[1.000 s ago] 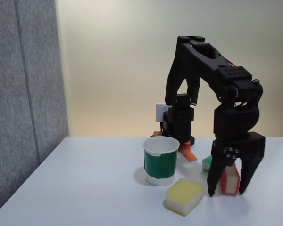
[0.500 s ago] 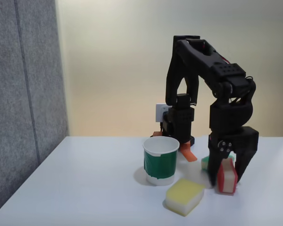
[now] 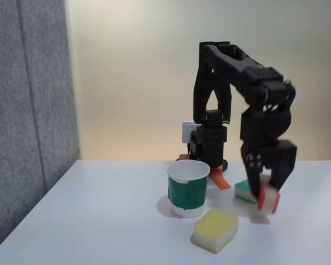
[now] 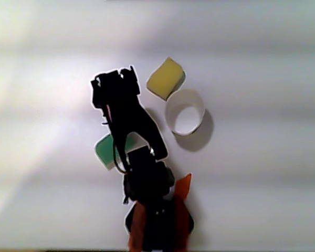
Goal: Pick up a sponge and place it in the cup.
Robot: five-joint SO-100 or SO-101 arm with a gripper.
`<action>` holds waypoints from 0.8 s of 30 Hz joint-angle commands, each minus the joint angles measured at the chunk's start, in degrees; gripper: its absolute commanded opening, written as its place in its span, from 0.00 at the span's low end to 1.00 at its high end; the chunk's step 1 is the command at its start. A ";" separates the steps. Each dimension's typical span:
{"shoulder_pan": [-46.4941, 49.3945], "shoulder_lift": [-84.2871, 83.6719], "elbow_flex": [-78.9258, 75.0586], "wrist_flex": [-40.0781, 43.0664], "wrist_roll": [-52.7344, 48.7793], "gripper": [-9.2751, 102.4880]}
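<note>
In the fixed view the fingers point(image 3: 257, 190) and sponge point(image 3: 269, 200) are motion-blurred, their contact unclear.

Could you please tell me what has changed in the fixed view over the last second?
The gripper closed on the red sponge and lifted it off the table, drifting slightly left. The cup, yellow sponge and green sponge stayed put.

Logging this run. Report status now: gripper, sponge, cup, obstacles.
Gripper shut on the red sponge, lifted off the table. Cup upright, empty-looking from above, to the left in the fixed view. Yellow sponge sits low between them; green sponge behind.
</note>
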 commanded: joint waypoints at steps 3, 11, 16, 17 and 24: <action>1.49 1.85 -13.18 12.30 1.32 0.08; 5.62 2.99 -25.49 25.31 5.98 0.08; 8.35 6.33 -27.42 26.98 10.20 0.08; 8.88 6.86 -27.51 26.98 10.81 0.08; 13.97 9.49 -27.95 27.07 13.80 0.08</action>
